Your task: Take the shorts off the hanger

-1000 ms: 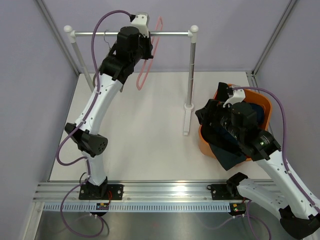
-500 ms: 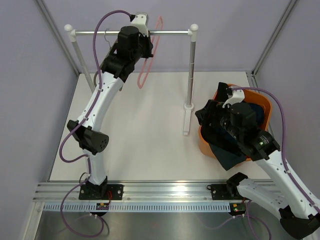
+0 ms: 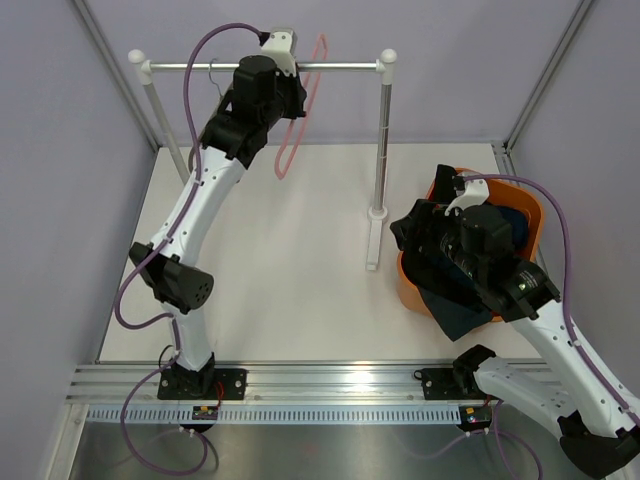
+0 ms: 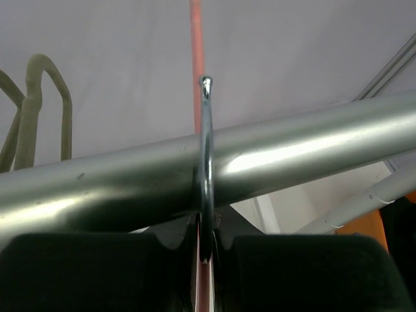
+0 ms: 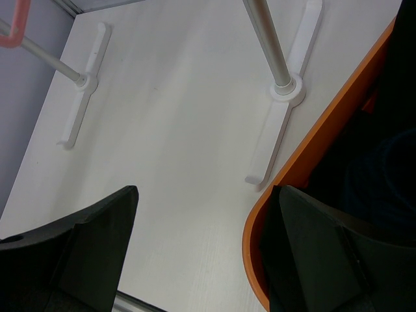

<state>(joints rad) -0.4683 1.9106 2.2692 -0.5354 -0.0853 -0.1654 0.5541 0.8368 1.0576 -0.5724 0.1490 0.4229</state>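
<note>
A bare pink hanger (image 3: 300, 112) hangs from the rack's rail (image 3: 340, 67) by its metal hook (image 4: 205, 149). My left gripper (image 3: 290, 88) is up at the rail, shut on the hanger just below the hook (image 4: 207, 250). The shorts (image 3: 455, 305) lie as dark cloth in the orange basket (image 3: 405, 285), with a dark teal piece draped over its near rim. They also show in the right wrist view (image 5: 380, 162). My right gripper (image 3: 420, 235) is open and empty, hovering over the basket's left rim (image 5: 305, 149), with its midpoint above the table (image 5: 201, 247).
The rack's right post and foot (image 3: 375, 215) stand just left of the basket. The left post (image 3: 165, 115) is at the far left. A second, olive-coloured hanger (image 4: 39, 97) hangs on the rail left of my left gripper. Purple walls enclose the table.
The left arm's elbow shifted slightly and the pink hanger swung a little on the rail. The right arm has not moved.
</note>
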